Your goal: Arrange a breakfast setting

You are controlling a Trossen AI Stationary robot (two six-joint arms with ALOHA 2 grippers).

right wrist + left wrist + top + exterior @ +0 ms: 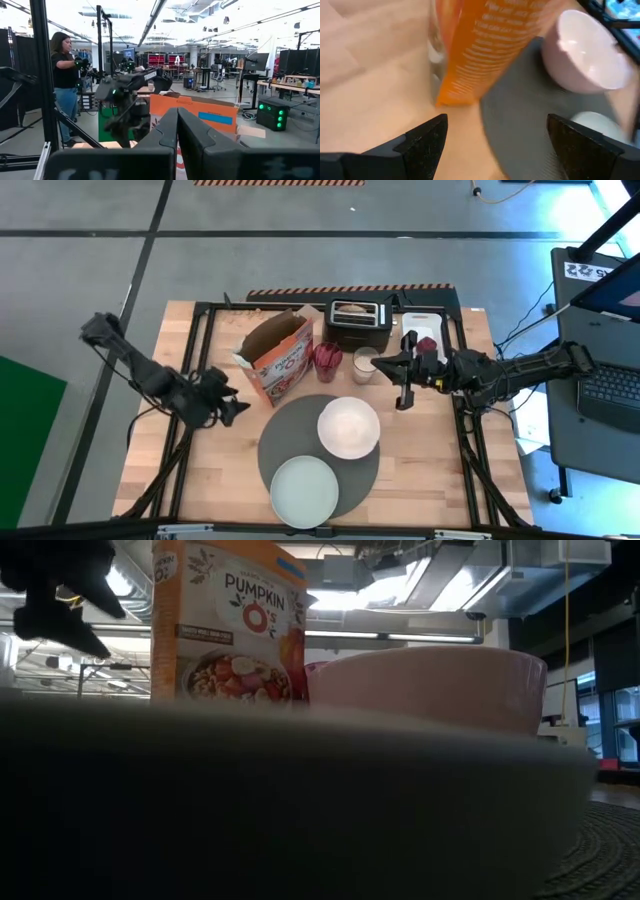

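The round dark-grey placemat [300, 435] lies at the table's near middle. The white bowl [348, 426] stands on its right part, and the mint-green plate [304, 490] lies on its near edge. I cannot make out the spoon. My left gripper [232, 405] is open and empty above the table, left of the placemat [520, 125] and near the cereal box's foot. Its fingers [425, 142] stand wide apart. My right gripper [400, 370] hovers right of the glass, pointing level toward the table's left. Its fingers [167, 135] stand together, and nothing shows between them.
An open orange cereal box [278, 358] stands left of centre. A red object [327, 358] and a glass of milk [365, 365] stand behind the placemat. The black toaster [358, 322] and the white tray [425, 330] are at the far edge. A person [64, 85] stands beyond the table.
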